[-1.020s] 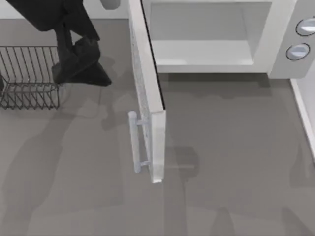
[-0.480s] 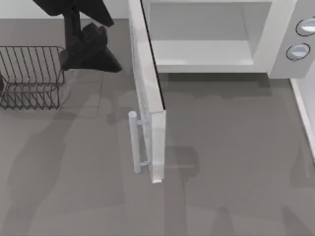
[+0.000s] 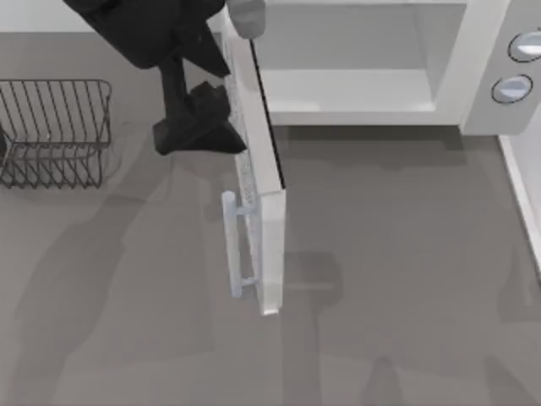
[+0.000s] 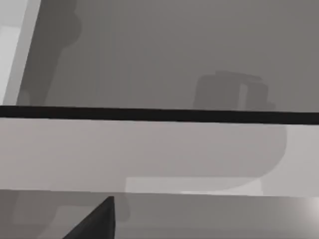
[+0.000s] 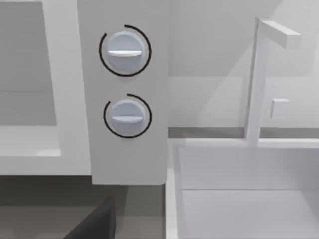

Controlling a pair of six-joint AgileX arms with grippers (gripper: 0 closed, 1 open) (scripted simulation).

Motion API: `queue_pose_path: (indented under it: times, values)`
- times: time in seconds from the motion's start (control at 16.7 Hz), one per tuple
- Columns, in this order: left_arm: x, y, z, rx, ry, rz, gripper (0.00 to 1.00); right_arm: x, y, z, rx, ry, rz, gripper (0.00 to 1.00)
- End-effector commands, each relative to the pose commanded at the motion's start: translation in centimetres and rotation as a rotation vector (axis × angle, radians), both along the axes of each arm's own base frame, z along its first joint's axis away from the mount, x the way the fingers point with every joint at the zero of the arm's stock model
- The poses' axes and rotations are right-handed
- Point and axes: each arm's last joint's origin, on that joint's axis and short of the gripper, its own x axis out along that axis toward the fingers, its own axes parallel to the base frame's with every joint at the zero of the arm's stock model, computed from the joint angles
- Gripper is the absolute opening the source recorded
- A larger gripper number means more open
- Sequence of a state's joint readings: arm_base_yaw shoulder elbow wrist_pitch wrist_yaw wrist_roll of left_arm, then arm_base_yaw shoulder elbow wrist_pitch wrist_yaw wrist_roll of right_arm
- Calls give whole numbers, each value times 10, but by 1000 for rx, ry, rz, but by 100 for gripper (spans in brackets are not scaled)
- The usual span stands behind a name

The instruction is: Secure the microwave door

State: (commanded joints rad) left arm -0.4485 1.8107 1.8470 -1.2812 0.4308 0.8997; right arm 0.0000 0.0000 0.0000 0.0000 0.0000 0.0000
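At the table's far edge, the microwave (image 3: 473, 76) stands with its cavity exposed, the microwave door (image 3: 260, 182) swung out toward the viewer, bar handle (image 3: 230, 244) facing left. AgileX's left gripper (image 3: 199, 127) sits just beside the door's outer face, seemingly placed to push it shut; its finger spacing cannot be told. A wire rack (image 3: 52, 131) lies at left.

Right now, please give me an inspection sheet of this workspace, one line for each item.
Surface: grey table.
Job's things: microwave cavity open; microwave door swung wide, its handle toward the table's left.
Clutter: wire rack at the table's left edge.
Grippers: left gripper beside the door's outer face; contact cannot be judged. Right arm faces the knobs.
Cables: nothing seen.
Surroundings: white tray-like structure beside the microwave.
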Motion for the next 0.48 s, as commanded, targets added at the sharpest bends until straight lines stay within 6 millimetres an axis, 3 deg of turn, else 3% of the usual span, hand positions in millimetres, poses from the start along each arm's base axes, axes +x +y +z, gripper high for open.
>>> queue_pose_path:
  times: [0.24, 0.48]
  values:
    - [0, -14, -25, 2, 4, 0, 100, 0, 0, 0, 0, 0, 0, 100]
    - [-1, -15, -27, 2, 5, 0, 100, 0, 0, 0, 0, 0, 0, 100]
